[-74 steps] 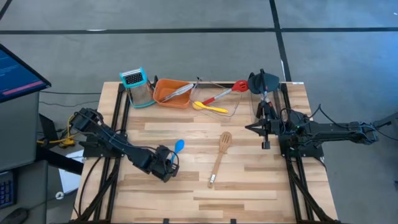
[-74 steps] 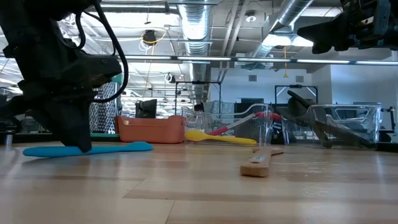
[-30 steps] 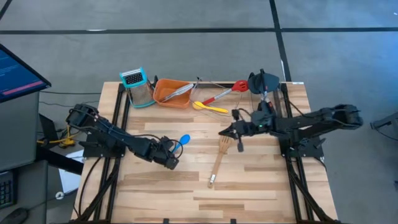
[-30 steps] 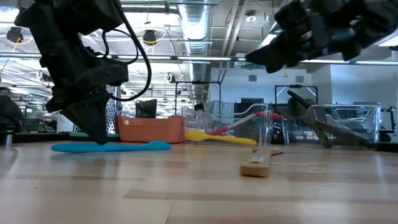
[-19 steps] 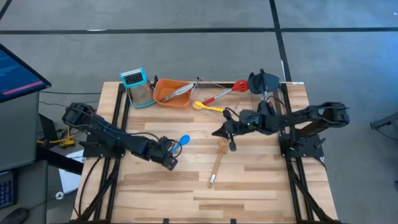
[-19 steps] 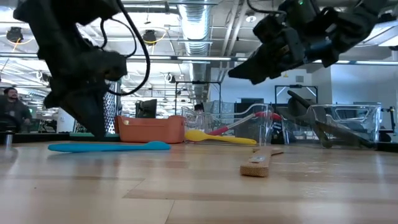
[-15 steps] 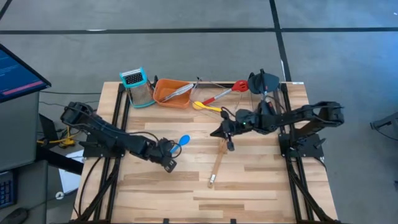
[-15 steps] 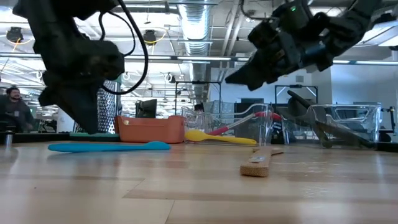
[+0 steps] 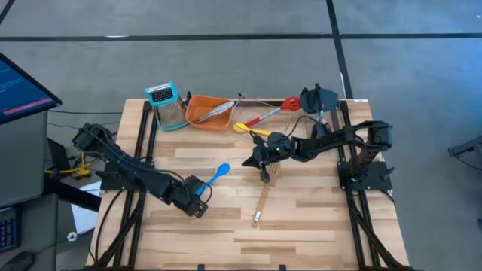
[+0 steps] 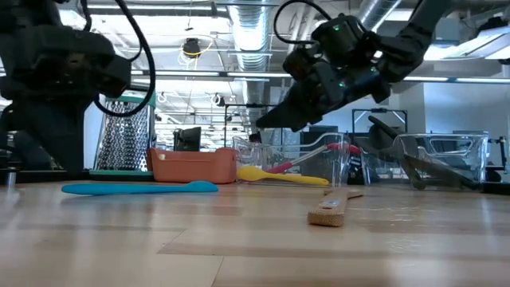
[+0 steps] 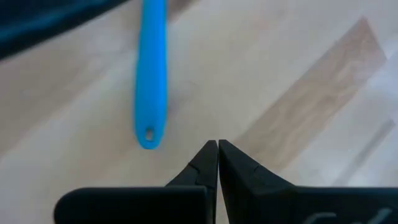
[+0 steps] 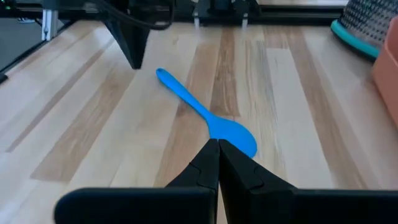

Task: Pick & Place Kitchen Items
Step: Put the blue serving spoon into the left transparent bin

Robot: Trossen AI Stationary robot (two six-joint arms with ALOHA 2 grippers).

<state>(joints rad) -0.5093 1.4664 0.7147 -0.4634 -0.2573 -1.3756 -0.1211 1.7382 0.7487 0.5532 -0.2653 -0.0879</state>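
The right pincer was seen with its fingers pressed together and nothing between them, held above the table near the middle and aimed toward the blue spoon. In its own wrist view the closed fingertips lined up almost on the spoon's bowl, with the handle running away toward the far arm. The spoon lay flat and free on the table, touched by nothing. Just below the right pincer lay the wooden fork-like spatula, its head partly hidden under the arm.

The left pincer was likewise shut and empty, low over the table just beside the spoon's handle end, but apart from it.

The step in hand was judged to be the right arm's approach to the wooden spatula. For it to be done well, the fingers would have to be parted before descent, since a shut pincer would only push the spatula along the boards. A grip across the narrow neck or handle, rather than over the broad head, was judged safer, with the fingers set square to the handle. The left arm would best be kept clear of the handle end.

Farther back stood the orange tray, the box grater, and the red and yellow spoons.
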